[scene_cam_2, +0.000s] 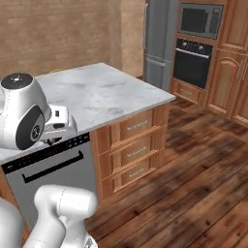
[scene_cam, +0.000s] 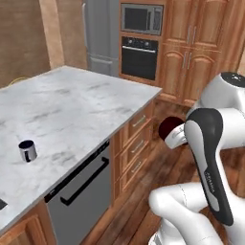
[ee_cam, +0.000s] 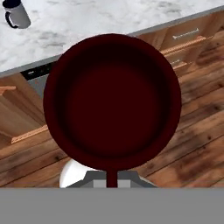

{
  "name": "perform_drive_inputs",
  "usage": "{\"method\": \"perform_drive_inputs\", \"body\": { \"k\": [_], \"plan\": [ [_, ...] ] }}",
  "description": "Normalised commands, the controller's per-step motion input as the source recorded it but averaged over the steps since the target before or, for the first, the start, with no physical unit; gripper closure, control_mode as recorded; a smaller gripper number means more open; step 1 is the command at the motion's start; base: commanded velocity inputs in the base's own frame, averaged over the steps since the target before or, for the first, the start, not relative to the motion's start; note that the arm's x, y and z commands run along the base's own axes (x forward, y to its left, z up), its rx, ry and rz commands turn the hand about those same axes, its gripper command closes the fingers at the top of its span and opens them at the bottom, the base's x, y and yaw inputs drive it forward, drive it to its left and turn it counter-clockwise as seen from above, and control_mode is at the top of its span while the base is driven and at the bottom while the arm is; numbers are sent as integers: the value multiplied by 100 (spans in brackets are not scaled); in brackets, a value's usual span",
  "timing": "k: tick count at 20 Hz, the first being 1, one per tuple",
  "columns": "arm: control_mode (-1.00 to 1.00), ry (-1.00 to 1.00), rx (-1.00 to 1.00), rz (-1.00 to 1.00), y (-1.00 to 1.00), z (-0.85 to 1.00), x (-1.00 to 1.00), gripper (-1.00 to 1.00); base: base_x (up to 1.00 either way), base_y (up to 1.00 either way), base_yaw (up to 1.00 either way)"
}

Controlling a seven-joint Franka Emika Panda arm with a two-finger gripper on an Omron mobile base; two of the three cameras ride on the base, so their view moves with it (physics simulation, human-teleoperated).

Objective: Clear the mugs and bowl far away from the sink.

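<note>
1. Progress: the maroon mug (ee_cam: 112, 103) is off the counter (scene_cam: 72, 103) and carried in the air, out over the wooden floor (scene_cam_2: 193, 169) beside the island's drawers (scene_cam: 136, 143).
2. The hand (ee_cam: 112, 177) is clenched on the maroon mug; in the hand view the mug's dark round mouth sits right in front of the camera, with a thin dark strip at its lower edge where the fingers pinch it. From the left base view the mug (scene_cam: 168, 127) shows as a dark red shape at the end of the arm.
3. A second, light grey mug (scene_cam: 27, 150) stands upright on the counter near its front edge, above the dishwasher (scene_cam: 83, 201); the hand view shows it too (ee_cam: 16, 15). It looks untouched.
4. The bowl and the sink cannot be located from these views, so whether the bowl has been dealt with cannot be told.
5. Judged from this, the task is at an early-to-middle stage: one mug is in transit and not yet set down, and at least the grey mug remains.
</note>
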Motion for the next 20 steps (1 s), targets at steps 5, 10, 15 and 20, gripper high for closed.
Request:
{"method": "perform_drive_inputs", "body": {
  "k": [5, 10, 15, 20],
  "plan": [
    [100, 0, 0, 0, 0, 0, 0, 100, -15, 0, -44],
    [100, 0, 0, 0, 0, 0, 0, 100, -16, 0, -43],
    [100, 0, 0, 0, 0, 0, 0, 100, -24, 0, -47],
    [100, 0, 0, 0, 0, 0, 0, 100, -36, -3, -47]
  ]
}}
